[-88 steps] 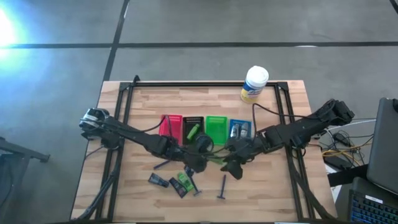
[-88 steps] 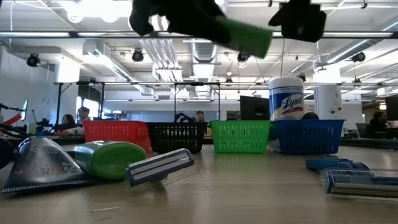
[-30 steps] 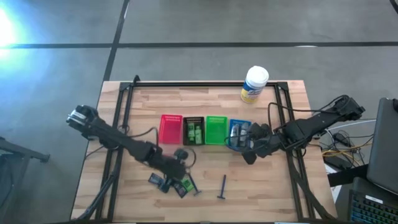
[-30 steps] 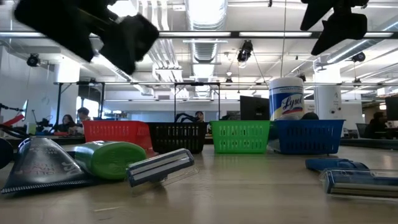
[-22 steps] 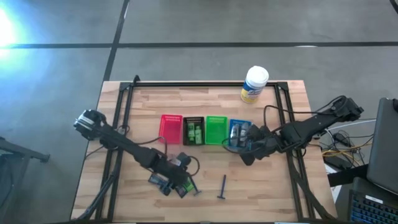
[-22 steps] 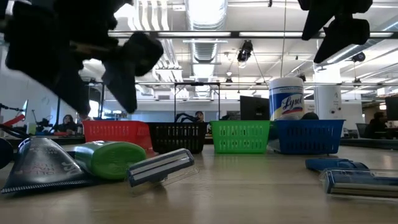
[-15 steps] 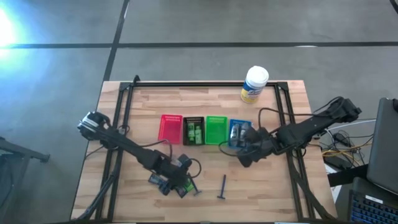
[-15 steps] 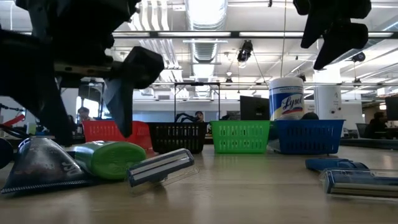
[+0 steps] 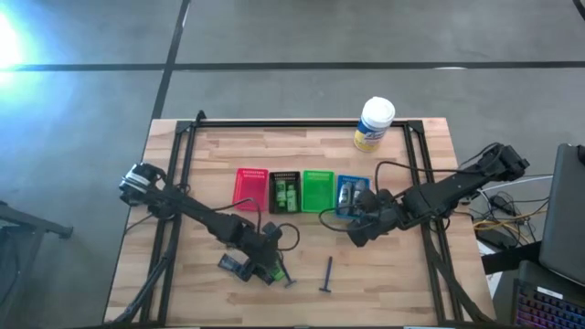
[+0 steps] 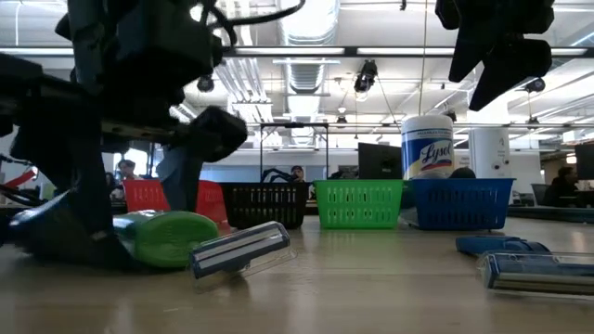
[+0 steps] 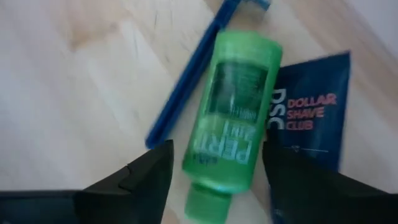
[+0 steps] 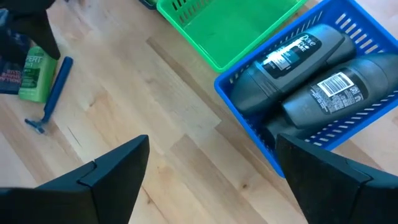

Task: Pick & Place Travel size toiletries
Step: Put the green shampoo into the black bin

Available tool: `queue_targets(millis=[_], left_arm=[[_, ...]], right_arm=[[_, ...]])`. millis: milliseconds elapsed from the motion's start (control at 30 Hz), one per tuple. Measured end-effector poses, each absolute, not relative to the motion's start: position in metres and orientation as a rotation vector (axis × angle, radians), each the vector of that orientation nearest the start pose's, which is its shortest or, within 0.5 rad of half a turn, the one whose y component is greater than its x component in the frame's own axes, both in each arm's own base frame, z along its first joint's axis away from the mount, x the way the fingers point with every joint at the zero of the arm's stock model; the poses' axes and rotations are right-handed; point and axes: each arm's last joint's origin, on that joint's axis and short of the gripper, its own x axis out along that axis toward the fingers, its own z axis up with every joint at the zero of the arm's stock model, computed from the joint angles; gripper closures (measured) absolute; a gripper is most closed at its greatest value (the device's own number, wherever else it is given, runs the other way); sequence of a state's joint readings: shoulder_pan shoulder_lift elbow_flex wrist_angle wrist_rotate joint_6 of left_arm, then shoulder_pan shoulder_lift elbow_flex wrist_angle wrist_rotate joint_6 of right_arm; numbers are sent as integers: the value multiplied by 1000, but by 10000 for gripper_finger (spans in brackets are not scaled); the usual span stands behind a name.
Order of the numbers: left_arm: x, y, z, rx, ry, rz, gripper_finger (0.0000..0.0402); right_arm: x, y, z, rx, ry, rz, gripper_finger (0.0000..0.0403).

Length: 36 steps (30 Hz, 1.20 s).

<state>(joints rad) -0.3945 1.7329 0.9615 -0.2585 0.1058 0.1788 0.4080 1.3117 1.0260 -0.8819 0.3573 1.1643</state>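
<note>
A green bottle [image 11: 233,118] lies on the table near its front edge, between a blue razor [image 11: 186,81] and a dark blue packet [image 11: 311,124]. My left gripper [image 9: 265,262] is low over the bottle and open. Its fingers [image 11: 146,180] stand on either side of the bottle's cap end; I see no touch. My right gripper [image 9: 358,233] hangs open above the table, just in front of the blue tray [image 12: 249,118], which holds two grey bottles [image 12: 311,81]. It holds nothing.
Red [image 9: 250,190], black [image 9: 285,192], green [image 9: 317,190] and blue trays stand in a row mid-table; the black one holds green bottles. A white canister [image 9: 373,123] stands at the back. Another razor [image 9: 326,274] and a black tube [image 9: 228,265] lie near the front.
My left gripper has come down and toward the table's left edge, onto the cluster near the front edge, and its fingers now stand astride the green bottle. My right gripper has drifted a little toward the table's right and back edges. Another green bottle has gone into the black tray.
</note>
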Motion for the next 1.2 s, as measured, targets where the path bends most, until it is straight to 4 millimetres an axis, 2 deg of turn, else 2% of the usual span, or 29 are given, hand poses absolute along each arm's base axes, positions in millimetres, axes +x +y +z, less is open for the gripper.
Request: queue_targets(millis=[233, 533, 667, 800, 900, 967, 1033, 1100, 1200], left_arm=[[306, -131, 149, 274, 980, -570, 187], [310, -131, 137, 268, 1010, -544, 196], [308, -130, 145, 239, 1028, -508, 219], [299, -125, 166, 123, 1069, -406, 247], [290, -119, 188, 50, 1048, -275, 247], [283, -113, 201, -47, 1028, -117, 247], [277, -105, 218, -223, 950, 89, 247], [273, -96, 233, -425, 801, 320, 242], [270, -79, 240, -709, 577, 612, 239]], right_arm=[[226, 87, 260, 621, 935, -567, 73], [226, 86, 260, 622, 931, -574, 72], [226, 86, 260, 617, 932, -572, 62], [225, 86, 260, 612, 932, -569, 56], [224, 86, 262, 605, 927, -559, 55], [223, 85, 263, 606, 923, -557, 59], [223, 85, 263, 622, 918, -568, 65], [223, 84, 263, 646, 900, -598, 72], [224, 83, 264, 680, 853, -650, 80]])
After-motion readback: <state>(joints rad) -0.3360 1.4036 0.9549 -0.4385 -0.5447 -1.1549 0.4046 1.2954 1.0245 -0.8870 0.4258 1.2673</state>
